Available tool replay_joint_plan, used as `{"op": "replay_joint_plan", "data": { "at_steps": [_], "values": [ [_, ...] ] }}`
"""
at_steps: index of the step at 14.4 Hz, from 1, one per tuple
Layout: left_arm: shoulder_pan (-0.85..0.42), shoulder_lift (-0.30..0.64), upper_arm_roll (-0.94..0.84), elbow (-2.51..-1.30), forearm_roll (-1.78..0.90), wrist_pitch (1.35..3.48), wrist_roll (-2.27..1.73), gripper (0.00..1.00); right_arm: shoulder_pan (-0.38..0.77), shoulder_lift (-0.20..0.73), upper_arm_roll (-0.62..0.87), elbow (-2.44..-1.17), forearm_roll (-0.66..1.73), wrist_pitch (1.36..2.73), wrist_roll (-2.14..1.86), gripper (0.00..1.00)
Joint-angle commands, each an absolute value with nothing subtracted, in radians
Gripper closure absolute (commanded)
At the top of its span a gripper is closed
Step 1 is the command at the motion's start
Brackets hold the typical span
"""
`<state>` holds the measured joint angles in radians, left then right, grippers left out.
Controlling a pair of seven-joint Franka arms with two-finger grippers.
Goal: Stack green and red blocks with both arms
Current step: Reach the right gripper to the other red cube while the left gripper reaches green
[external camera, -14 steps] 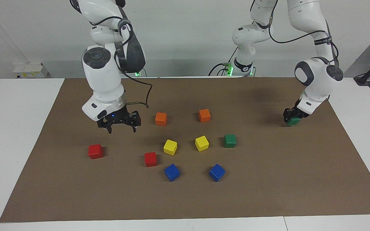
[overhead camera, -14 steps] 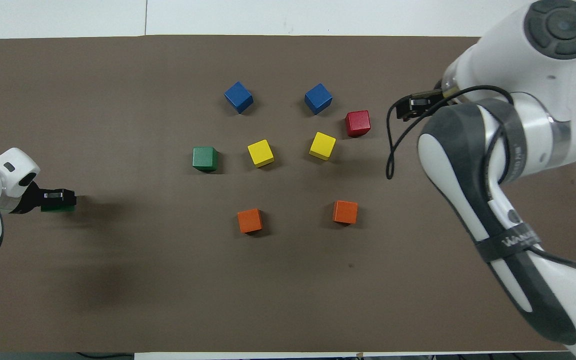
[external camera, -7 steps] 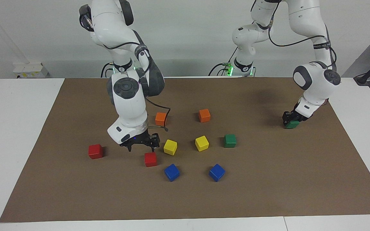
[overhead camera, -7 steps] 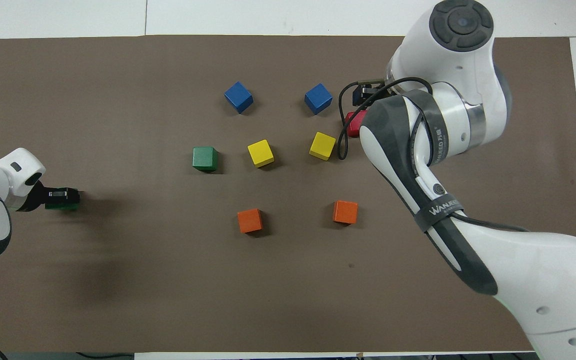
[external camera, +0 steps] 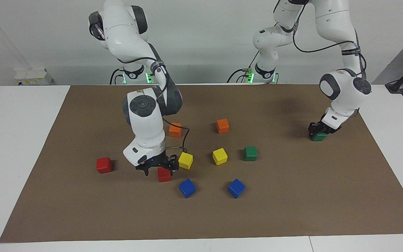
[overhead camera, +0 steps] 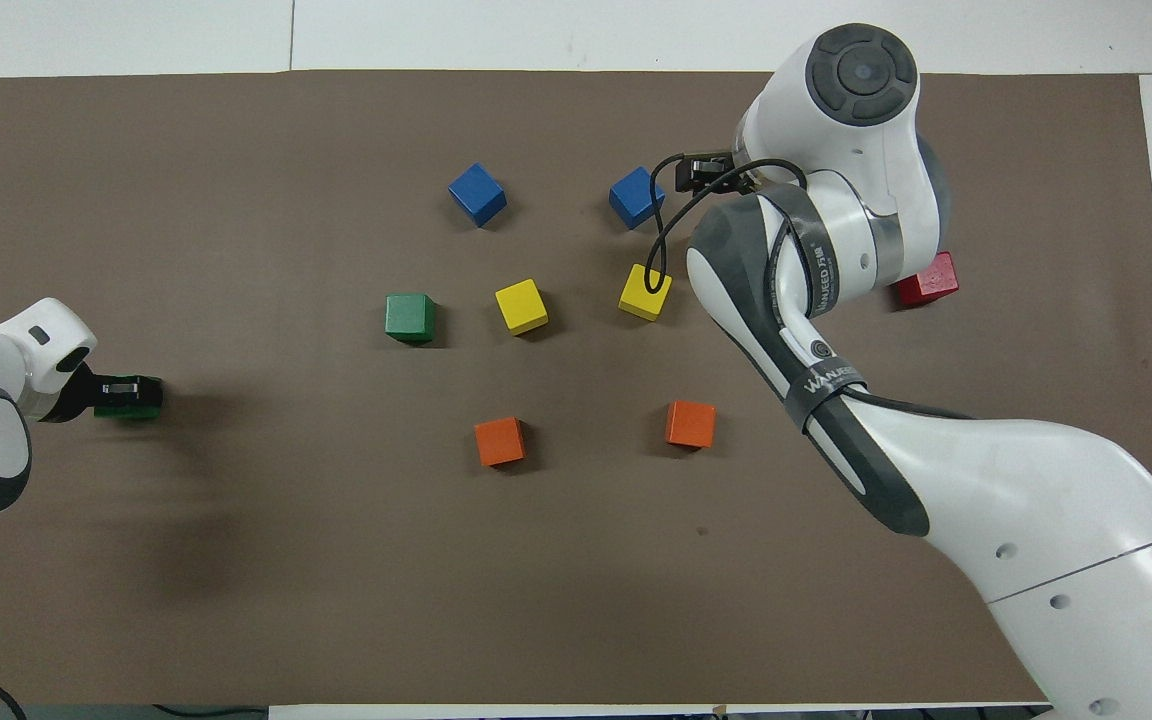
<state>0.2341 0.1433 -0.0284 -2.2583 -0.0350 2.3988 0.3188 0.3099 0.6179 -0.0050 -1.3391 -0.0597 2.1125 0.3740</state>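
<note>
My right gripper point(external camera: 158, 170) is open and well above a red block point(external camera: 164, 174). My right arm hides that block in the overhead view. The second red block point(external camera: 104, 165) sits on the mat toward the right arm's end and also shows in the overhead view point(overhead camera: 926, 280). My left gripper point(external camera: 318, 131) is shut on a green block point(external camera: 318, 137) at mat level near the left arm's end, also seen from overhead point(overhead camera: 128, 406). The other green block point(external camera: 250, 153) sits free.
Two yellow blocks point(external camera: 185, 160) point(external camera: 219, 156), two orange blocks point(external camera: 175, 130) point(external camera: 223, 125) and two blue blocks point(external camera: 187, 188) point(external camera: 236, 188) lie on the brown mat point(external camera: 292, 210). One yellow block sits close beside the red block below my right gripper.
My right gripper moved away from the robots and came down over the red block. My left gripper sank slightly with the green block.
</note>
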Motion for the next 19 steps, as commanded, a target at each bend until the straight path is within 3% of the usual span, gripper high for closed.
{"op": "replay_joint_plan", "data": {
  "at_steps": [1, 4, 7, 11, 16, 17, 18, 19],
  "values": [
    [0.247, 0.124, -0.037, -2.226, -0.046, 2.338, 0.354, 0.0, 0.324, 0.617, -0.002, -1.406, -0.06, 2.184, 0.397, 0.01],
    [0.215, 0.129, -0.041, -1.998, -0.037, 2.06, 0.351, 0.0, 0.325, 0.603, -0.002, -1.477, -0.06, 2.232, 0.387, 0.0],
    [0.099, 0.14, -0.04, -1.818, -0.037, 1.902, 0.28, 0.0, 0.325, 0.584, -0.002, -1.548, -0.06, 2.284, 0.385, 0.0],
    [-0.092, 0.169, -0.043, -1.772, -0.034, 1.925, 0.023, 0.0, 0.322, 0.578, -0.002, -1.575, -0.06, 2.306, 0.382, 0.0],
    [-0.202, 0.245, -0.044, -1.775, -0.066, 2.052, -0.011, 0.0, 0.308, 0.558, -0.002, -1.65, -0.06, 2.358, 0.335, 0.07],
    [-0.221, 0.271, -0.044, -1.773, -0.066, 2.08, -0.026, 0.0, 0.307, 0.554, -0.002, -1.652, -0.06, 2.353, 0.333, 0.14],
    [-0.239, 0.293, -0.044, -1.773, -0.066, 2.109, -0.04, 0.0, 0.305, 0.552, -0.002, -1.649, -0.06, 2.339, 0.331, 0.35],
    [-0.264, 0.331, -0.043, -1.764, -0.066, 2.137, -0.063, 0.0, 0.302, 0.549, -0.003, -1.643, -0.06, 2.329, 0.331, 0.85]
  ]
}}
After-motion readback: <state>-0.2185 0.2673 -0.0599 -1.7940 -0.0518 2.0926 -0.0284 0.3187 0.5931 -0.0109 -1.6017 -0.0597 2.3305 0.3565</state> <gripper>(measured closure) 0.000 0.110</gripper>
